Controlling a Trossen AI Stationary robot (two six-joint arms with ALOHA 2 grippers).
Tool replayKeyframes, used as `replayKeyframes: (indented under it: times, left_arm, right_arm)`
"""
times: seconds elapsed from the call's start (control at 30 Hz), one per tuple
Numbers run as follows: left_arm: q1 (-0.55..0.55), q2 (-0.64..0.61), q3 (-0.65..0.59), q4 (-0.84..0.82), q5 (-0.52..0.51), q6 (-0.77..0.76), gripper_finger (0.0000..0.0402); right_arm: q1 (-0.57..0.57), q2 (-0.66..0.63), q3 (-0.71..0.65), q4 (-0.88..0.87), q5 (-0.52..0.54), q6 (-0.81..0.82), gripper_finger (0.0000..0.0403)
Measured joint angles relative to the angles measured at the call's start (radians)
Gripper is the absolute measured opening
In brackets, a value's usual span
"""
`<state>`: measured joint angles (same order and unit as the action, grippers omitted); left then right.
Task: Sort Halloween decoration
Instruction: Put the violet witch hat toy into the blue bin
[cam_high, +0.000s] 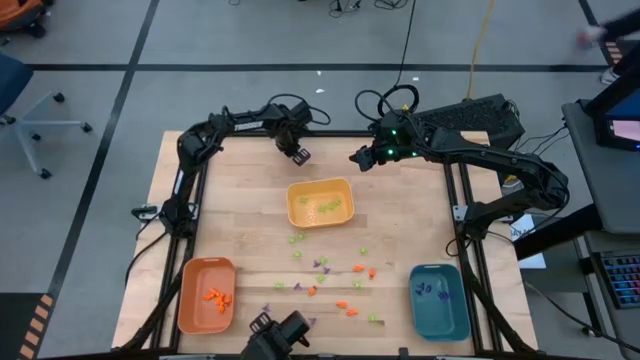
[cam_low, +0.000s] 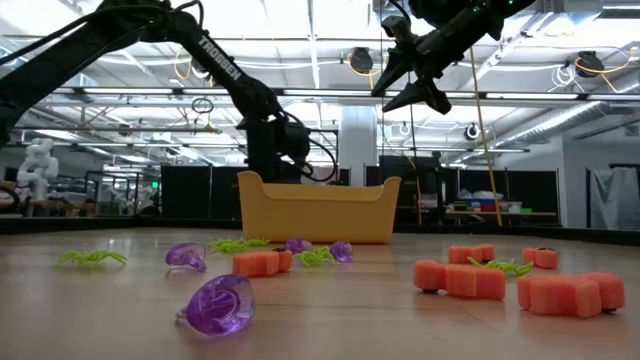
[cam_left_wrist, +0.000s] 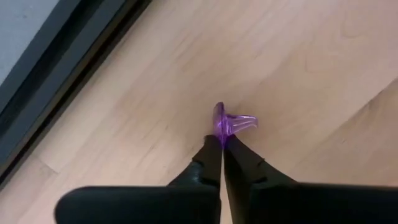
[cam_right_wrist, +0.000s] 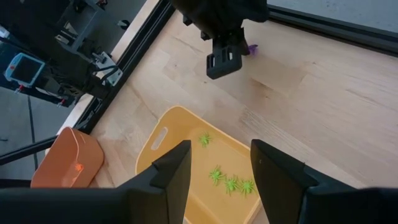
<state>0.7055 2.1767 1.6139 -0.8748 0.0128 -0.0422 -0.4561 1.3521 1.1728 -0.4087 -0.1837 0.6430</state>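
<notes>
Nearest the low camera, a purple piece (cam_low: 218, 304) lies on the wooden table (cam_high: 250, 190), with orange pieces (cam_low: 462, 279) to one side and light green spider shapes (cam_low: 90, 258) to the other. From above, loose pieces (cam_high: 330, 280) of all three colours are scattered between the trays; most are too small to make out in shape. The orange tray (cam_high: 207, 294) at the near left holds orange pieces, and the teal tray (cam_high: 440, 300) at the near right holds purple ones. A dark object at the near edge is cut off by the frame.

Farther back, the yellow tray (cam_high: 321, 203) holds green spiders (cam_right_wrist: 231, 183); the low view shows only its wall.

Beyond it, the left gripper (cam_left_wrist: 221, 142) is down at the table's far side with its fingers pressed together on the edge of a small purple decoration (cam_left_wrist: 231, 124), which the fingertips partly hide. The right gripper (cam_high: 358, 157) hangs in the air near the far edge, fingers apart and holding nothing.
</notes>
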Motion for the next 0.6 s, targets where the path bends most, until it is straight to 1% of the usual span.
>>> replayKeyframes:
  times: [0.1,0.2,0.4,0.6]
  left_arm:
    - [0.002,-0.009,-0.002,-0.016,0.008,-0.002,0.0004]
    - [0.001,-0.012,0.004,-0.067,0.018,-0.002,0.0001]
    - [0.001,-0.012,0.041,-0.163,0.075,-0.005,0.0000]
    - [0.001,-0.016,0.093,-0.278,0.075,-0.030,0.0000]
  right_arm:
    - [0.000,0.000,0.000,0.000,0.000,0.000,0.0155]
    - [0.000,0.000,0.000,0.000,0.000,0.000,0.0155]
    - [0.000,0.000,0.000,0.000,0.001,0.000,0.0155]
    - [0.000,0.000,0.000,0.001,0.002,0.000,0.0155]
